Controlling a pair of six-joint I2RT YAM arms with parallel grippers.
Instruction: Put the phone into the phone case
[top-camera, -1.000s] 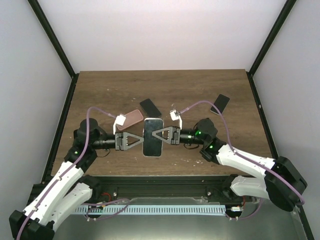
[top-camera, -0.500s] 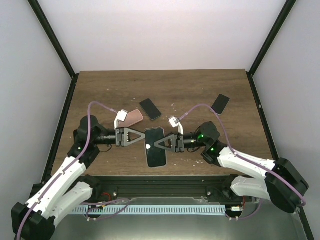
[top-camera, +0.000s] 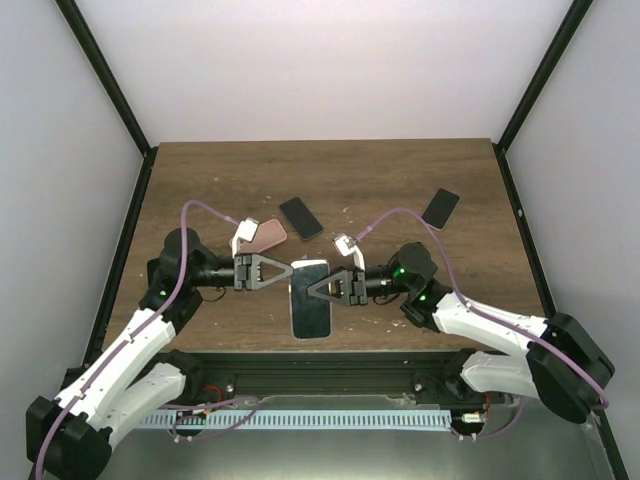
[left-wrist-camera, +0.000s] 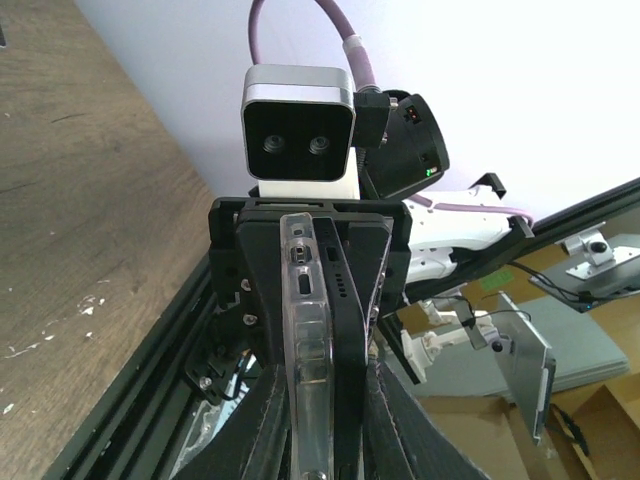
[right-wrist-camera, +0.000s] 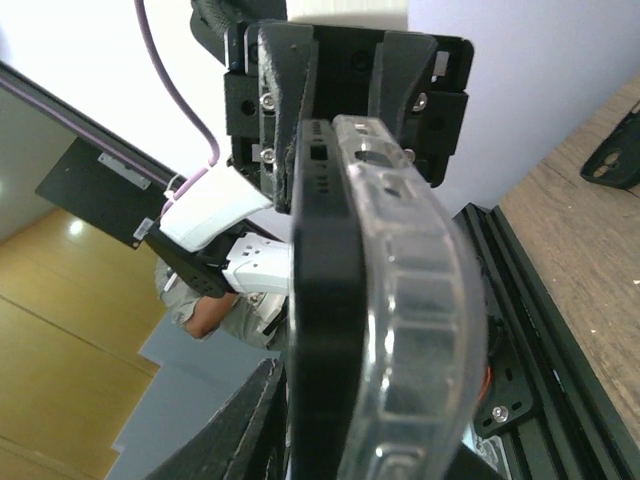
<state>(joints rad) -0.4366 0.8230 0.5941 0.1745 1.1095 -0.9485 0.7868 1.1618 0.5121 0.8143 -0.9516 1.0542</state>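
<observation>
- The phone (top-camera: 311, 305) and case (right-wrist-camera: 415, 290) are clamped together between the left gripper (top-camera: 287, 272) and right gripper (top-camera: 312, 290), which close on them from opposite sides.
- This stacked hold is probably meant to let a squeeze seat the phone.

**Your two arms meet tool to tool, just ahead of their bases.**

Your white-and-black left arm (top-camera: 130, 345) rises from the lower left with its elbow bent. Its forearm is turned inward, so the wrist lies level and points right. Its black two-finger left tool (top-camera: 288, 272) is closed on the left side of the black phone lying against a clear plastic case (top-camera: 311, 312). Your white-and-black right arm (top-camera: 490, 325) mirrors it from the lower right, with its wrist level and pointing left. Its black right tool (top-camera: 310, 290) sits slightly nearer the bases than the left one and pinches the same phone from the right. Each wrist camera faces the opposite tool head-on, with the phone edge-on between its own fingers (left-wrist-camera: 262, 440).
</observation>
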